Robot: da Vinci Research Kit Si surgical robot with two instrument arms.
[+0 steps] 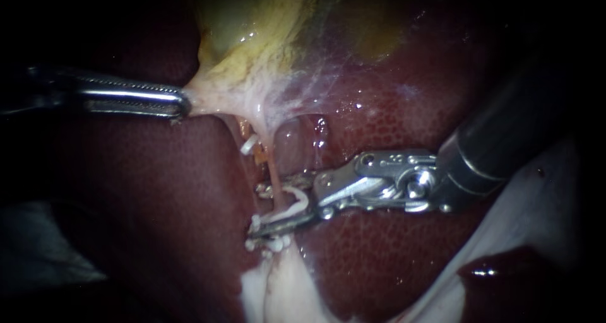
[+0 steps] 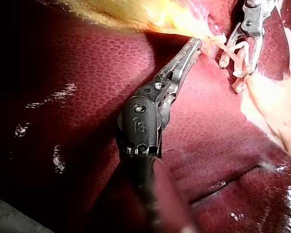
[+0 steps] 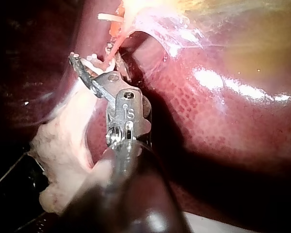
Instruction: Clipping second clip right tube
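Observation:
My left instrument (image 1: pixel 183 103) comes in from the left, its jaws shut on pale tissue at the neck of the yellow-green gallbladder (image 1: pixel 252 33), which it holds taut. In the left wrist view the same jaws (image 2: pixel 196 44) grip that yellowish tissue. My right instrument (image 1: pixel 256 210) comes in from the right with a white clip (image 1: pixel 297 200) held between its parted jaws. These jaws straddle a thin pink tube (image 1: pixel 273 171) that runs down from the gallbladder. Another white clip (image 1: pixel 249 145) sits higher, just left of the tube. White clip parts (image 1: pixel 271 241) show below the lower jaw.
Dark red liver (image 1: pixel 379 127) surrounds the site on both sides. Pale fatty tissue (image 1: pixel 284 285) hangs below the jaws. White sheet (image 1: pixel 536 216) lies at the lower right. In the right wrist view my right instrument (image 3: pixel 94 63) rests beside pale tissue (image 3: pixel 68 145).

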